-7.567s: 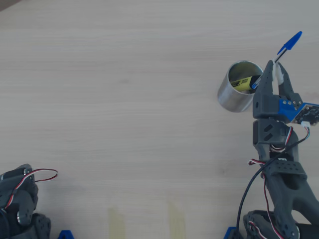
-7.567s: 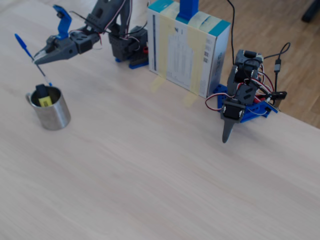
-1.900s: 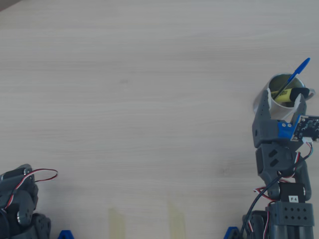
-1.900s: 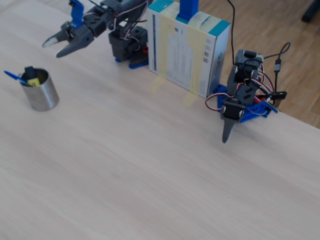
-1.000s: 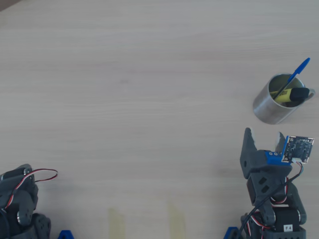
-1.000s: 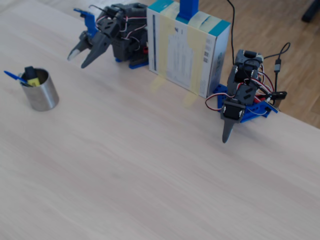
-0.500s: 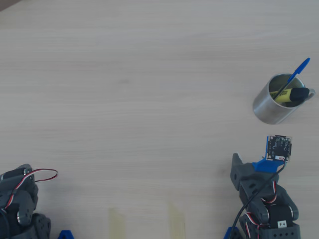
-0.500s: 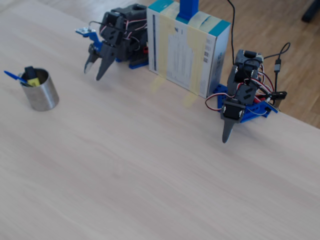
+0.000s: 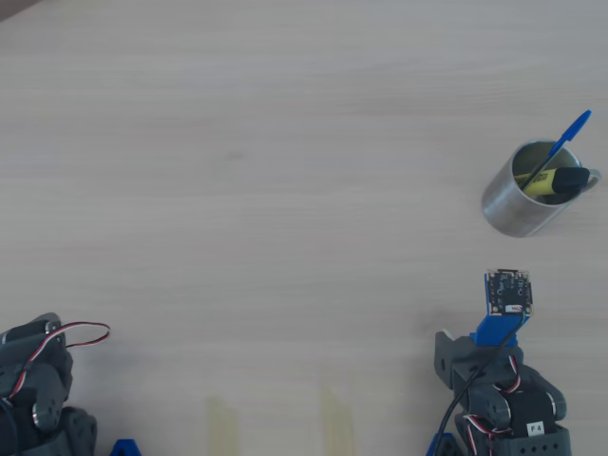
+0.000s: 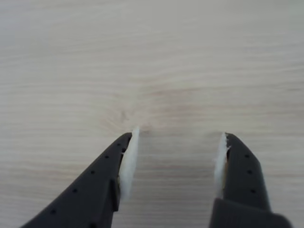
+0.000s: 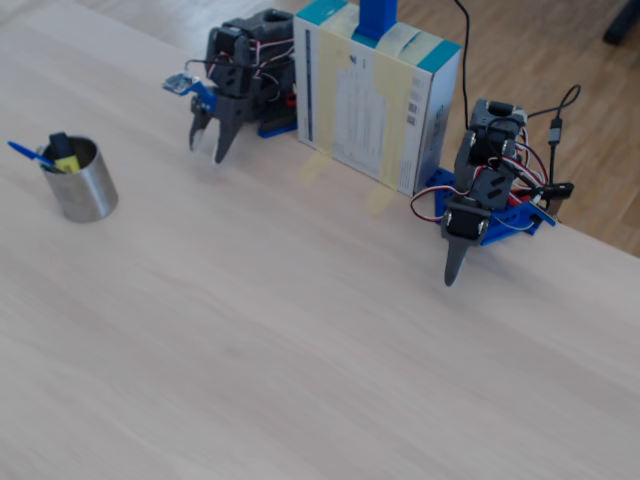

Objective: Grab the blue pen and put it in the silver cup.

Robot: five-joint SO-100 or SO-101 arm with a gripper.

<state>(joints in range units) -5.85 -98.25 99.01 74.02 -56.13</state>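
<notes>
Going left to right across the fixed view, the silver cup stands near the left edge of the desk. The blue pen is already inside it, leaning out over the rim with its capped end in the air, and a yellow highlighter sits in there beside it. The overhead view shows the same: the blue pen slants across the mouth of the silver cup against the highlighter, toward the right edge of the desk.

Further right, by the desk's far edge, the gripper is folded in by the arm's own base, tips down and well apart from the cup. Its jaws stand released and empty; in the wrist view the gripper shows only bare wood between the two pale pads.

Next comes a taped cardboard box, then a second arm parked at the far right, tip down.

To me the job looks done, so little can go wrong. The pen leans a long way out of a light cup; a knock to the desk, or the arm swinging back that way, could tip it out or topple the cup.
</notes>
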